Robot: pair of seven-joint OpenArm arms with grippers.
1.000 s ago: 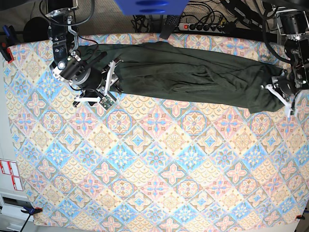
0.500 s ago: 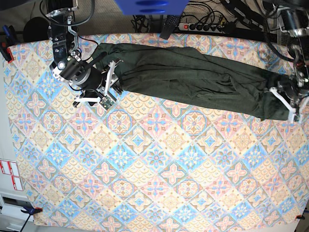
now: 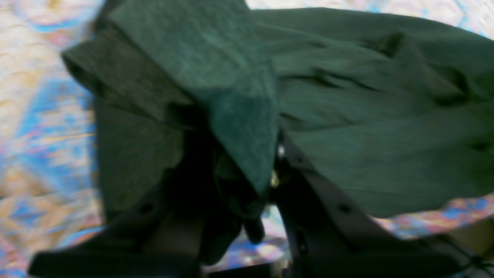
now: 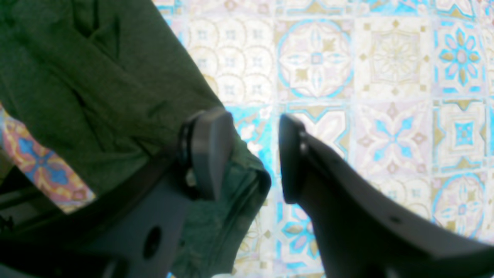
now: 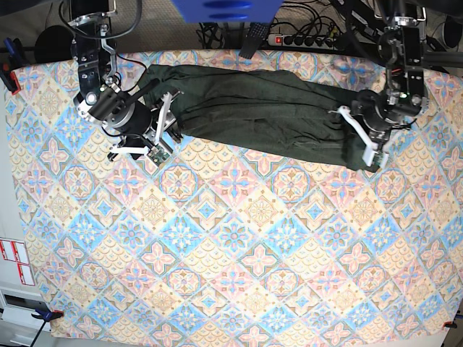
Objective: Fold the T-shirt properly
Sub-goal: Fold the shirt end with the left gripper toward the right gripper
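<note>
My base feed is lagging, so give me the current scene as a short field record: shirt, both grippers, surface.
shirt: dark green shirt bunched in a long band across the far side of the table
left gripper: shut on the shirt's end, fabric draped over its fingers in the left wrist view
right gripper: open at the other end, held above the shirt edge, nothing between its fingers
surface: patterned tile cloth
fold: not yet done

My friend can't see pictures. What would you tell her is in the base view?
A long dark green T-shirt lies bunched across the far side of a colourful patterned tablecloth. The left gripper pinches one end; the right gripper sits open at the other end.
</note>
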